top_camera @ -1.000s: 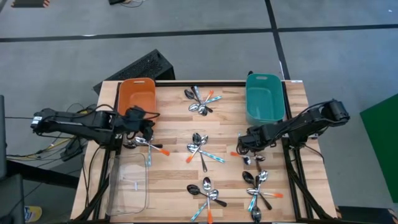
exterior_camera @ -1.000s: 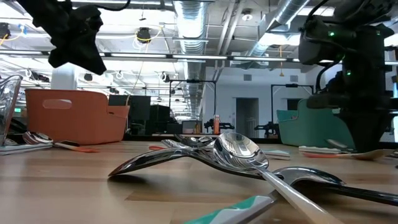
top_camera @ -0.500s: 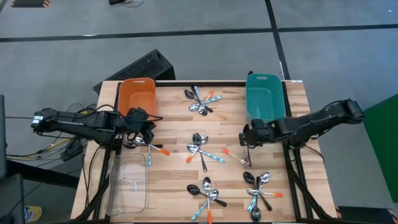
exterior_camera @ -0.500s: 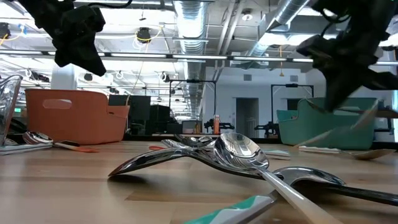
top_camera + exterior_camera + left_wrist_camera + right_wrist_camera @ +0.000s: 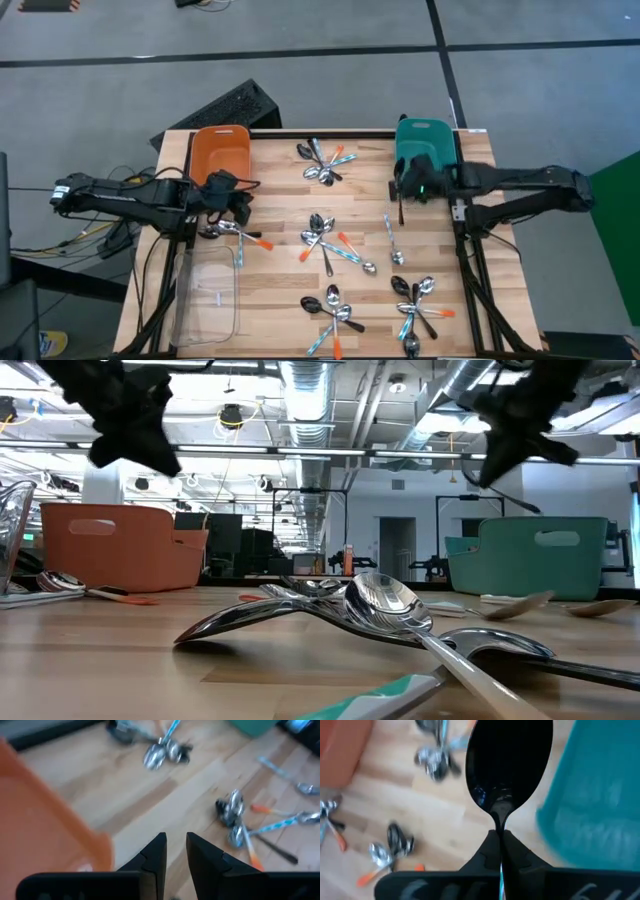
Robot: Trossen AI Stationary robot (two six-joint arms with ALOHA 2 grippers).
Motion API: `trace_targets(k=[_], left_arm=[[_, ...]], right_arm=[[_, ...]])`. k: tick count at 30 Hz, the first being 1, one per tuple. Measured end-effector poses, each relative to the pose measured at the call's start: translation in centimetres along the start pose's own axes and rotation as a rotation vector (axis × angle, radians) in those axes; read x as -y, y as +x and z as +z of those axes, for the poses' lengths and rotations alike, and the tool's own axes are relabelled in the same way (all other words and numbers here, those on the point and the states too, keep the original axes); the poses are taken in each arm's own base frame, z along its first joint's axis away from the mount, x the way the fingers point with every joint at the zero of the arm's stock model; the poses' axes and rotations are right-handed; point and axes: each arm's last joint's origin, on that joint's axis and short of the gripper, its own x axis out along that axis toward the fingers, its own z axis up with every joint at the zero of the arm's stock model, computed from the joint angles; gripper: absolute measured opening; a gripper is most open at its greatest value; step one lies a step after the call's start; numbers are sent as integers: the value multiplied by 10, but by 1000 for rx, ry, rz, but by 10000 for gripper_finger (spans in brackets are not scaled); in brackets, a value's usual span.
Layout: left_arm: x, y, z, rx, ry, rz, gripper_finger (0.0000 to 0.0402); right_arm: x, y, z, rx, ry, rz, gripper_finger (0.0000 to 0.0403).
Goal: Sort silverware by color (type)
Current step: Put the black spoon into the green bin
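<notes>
Clear tray sits at table's front-left corner, orange bin at back-left. Left gripper hovers just in front of orange bin, above small pile w/ an orange-handled spoon; in left wrist view its fingers are nearly together w/ a thin gap, nothing btwn them. Spoon clusters on wooden table moving right: back-centre cluster, middle cluster, front-centre cluster, then single light-blue-handled spoon lying alone, and front-right cluster. Right gripper is up off the table at left edge of teal bin, back-right. It's clamped on handle of a black spoon; right wrist view shows bowl sticking out past fingertips, teal bin beside it, table below. In high view the spoon hangs toward table front, just left of bin wall, not inside it.
</notes>
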Motion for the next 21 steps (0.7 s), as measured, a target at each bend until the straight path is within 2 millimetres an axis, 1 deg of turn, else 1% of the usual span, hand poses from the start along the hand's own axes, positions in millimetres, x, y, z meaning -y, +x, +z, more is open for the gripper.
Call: trace_targets(k=[5, 8, 10, 13, 17, 21], left_arm=[[16, 12, 14, 93, 41, -111, 61], [24, 18, 18, 125, 23, -161, 61], [27, 20, 20, 142, 4, -177, 61], [28, 20, 22, 171, -41, -164, 61], [27, 20, 23, 193, -102, -141, 61], [29, 16, 27, 242, -107, -158, 67]], right_arm=[[15, -4, 43, 94, -116, -89, 8], [30, 1, 61, 142, -204, -190, 8], [40, 7, 69, 139, -256, -275, 8], [54, 19, 75, 94, -295, -351, 8], [69, 33, 76, -1, -302, -364, 10], [80, 49, 74, -94, -287, -419, 37]])
